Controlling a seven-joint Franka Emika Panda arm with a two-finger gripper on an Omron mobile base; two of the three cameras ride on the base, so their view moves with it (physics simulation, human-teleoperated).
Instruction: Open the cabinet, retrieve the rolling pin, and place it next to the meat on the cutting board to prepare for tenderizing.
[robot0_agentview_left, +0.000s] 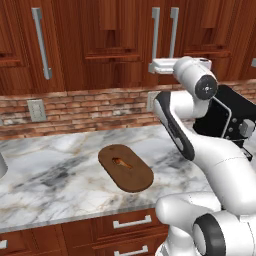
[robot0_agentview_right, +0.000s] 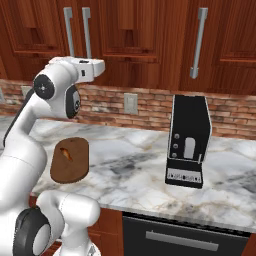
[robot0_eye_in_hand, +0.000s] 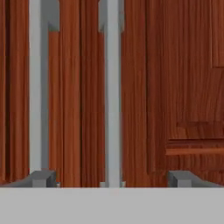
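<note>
Cabinet (robot0_agentview_left: 120, 40) across top of left base view: reddish-brown doors shut, two long grey bar handles (robot0_agentview_left: 164, 32) side by side at upper centre-right. Contents hidden behind closed doors; rolling pin cannot be seen.

Cutting board (robot0_agentview_left: 125, 168) lies flat on the marble surface (robot0_agentview_left: 50, 175) at centre of left base view, dark oval, angled. Meat (robot0_agentview_left: 121, 162), small orange-brown lump, sits on board's upper half. In right base view the board (robot0_agentview_right: 70, 160) is at left-centre, just right of the arm, meat (robot0_agentview_right: 65, 154) on it.

Tool (robot0_eye_in_hand: 113, 178): raised to cabinet height, pointing at the doors. In hand view, two dark fingertips (robot0_eye_in_hand: 41, 178) stand wide apart at bottom left and bottom right; the right-hand bar handle (robot0_eye_in_hand: 113, 92) runs vertically between them, the other handle (robot0_eye_in_hand: 38, 87) just above the left tip. Tool holds nothing; contact with handle cannot be told. In left base view the hand sits at upper right, at the handles' lower ends.

Black appliance (robot0_agentview_right: 187, 147) stands on surface, right of centre in right base view. Wall outlet (robot0_agentview_right: 131, 103) on brick backsplash.
</note>
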